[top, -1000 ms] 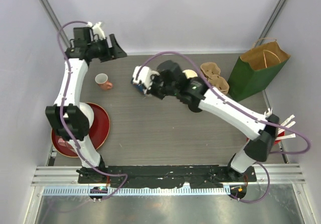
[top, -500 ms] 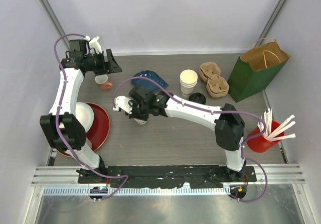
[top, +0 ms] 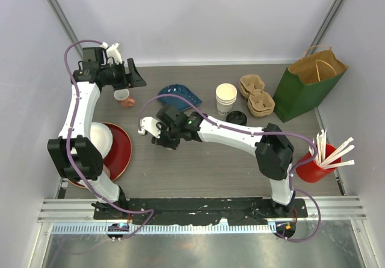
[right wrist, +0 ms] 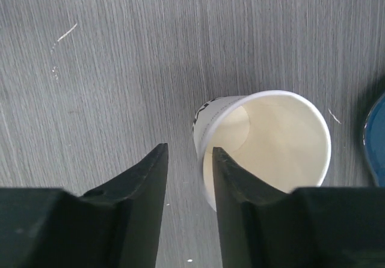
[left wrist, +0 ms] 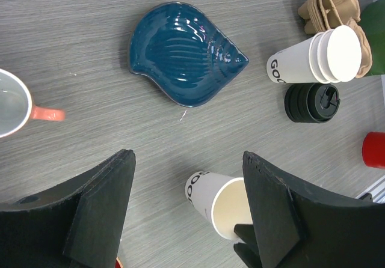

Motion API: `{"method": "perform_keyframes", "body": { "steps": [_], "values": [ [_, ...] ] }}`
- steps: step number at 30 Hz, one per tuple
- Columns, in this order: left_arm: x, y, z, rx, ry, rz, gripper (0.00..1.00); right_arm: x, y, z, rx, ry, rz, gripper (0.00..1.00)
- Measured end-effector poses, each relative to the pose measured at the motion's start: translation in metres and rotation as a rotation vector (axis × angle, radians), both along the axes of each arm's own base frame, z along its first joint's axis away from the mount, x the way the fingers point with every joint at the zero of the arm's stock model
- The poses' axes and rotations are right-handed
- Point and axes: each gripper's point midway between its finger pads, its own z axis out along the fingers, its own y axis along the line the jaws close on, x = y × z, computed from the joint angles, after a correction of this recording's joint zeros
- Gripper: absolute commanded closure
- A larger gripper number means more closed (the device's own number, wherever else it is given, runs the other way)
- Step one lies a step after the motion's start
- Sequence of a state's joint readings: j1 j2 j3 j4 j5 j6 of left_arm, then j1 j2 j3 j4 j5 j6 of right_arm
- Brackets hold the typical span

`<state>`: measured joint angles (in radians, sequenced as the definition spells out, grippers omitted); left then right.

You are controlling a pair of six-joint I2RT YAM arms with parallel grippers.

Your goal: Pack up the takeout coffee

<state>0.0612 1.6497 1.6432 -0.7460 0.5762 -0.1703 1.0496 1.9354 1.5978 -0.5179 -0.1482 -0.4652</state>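
Observation:
A cream-white paper cup (right wrist: 274, 137) stands upright and lidless on the grey table, mid-left; it also shows in the left wrist view (left wrist: 218, 201). My right gripper (right wrist: 189, 151) is right above it, jaws a little apart, one finger (right wrist: 231, 184) over the cup's rim, the wall not pinched. In the top view the right gripper (top: 163, 136) hides most of that cup. A stack of lidless cups (top: 226, 97) and black lids (top: 236, 117) sit behind. My left gripper (top: 136, 76) is open and empty, high at the back left.
A blue shell dish (top: 178, 94) lies behind the cup. A ceramic cup with a pink handle (top: 124, 97) sits under the left gripper. Brown pulp carriers (top: 257, 94), a green paper bag (top: 310, 82), a red cup of straws (top: 313, 164) and a red plate (top: 120, 151) ring the table.
My right arm swung from the back centre to the mid-left and brought a paper cup down onto the table. Its jaws now stand slightly apart. My left arm shifted slightly left.

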Motion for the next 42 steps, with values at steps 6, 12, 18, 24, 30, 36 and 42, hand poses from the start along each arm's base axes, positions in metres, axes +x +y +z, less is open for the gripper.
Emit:
{"method": "perform_keyframes", "body": {
  "steps": [6, 12, 18, 24, 30, 36, 42],
  "values": [
    [-0.001, 0.000, 0.001, 0.005, -0.007, -0.005, 0.23, -0.001, -0.003, 0.002, -0.005, 0.012, -0.023, 0.21],
    [-0.002, 0.000, 0.002, 0.010, -0.013, -0.012, 0.24, 0.033, -0.025, 0.066, 0.094, -0.047, -0.175, 0.26],
    [-0.006, -0.004, -0.004, -0.018, 0.015, -0.010, 0.25, 0.164, -0.153, 0.138, 0.248, -0.146, -0.668, 0.41],
    [-0.005, -0.021, -0.011, -0.045, 0.051, -0.032, 0.26, 0.215, -0.247, 0.108, 0.183, -0.110, -0.946, 0.36],
    [-0.004, -0.045, -0.033, -0.061, 0.125, -0.073, 0.27, 0.208, -0.225, 0.069, 0.119, -0.026, -0.891, 0.43],
    [-0.009, -0.070, -0.044, -0.049, 0.152, -0.124, 0.27, 0.201, -0.220, 0.052, 0.082, 0.021, -0.872, 0.61],
    [-0.013, -0.106, -0.043, -0.025, 0.149, -0.202, 0.27, 0.203, -0.225, 0.042, 0.053, 0.030, -0.892, 0.67]
  ]
}}
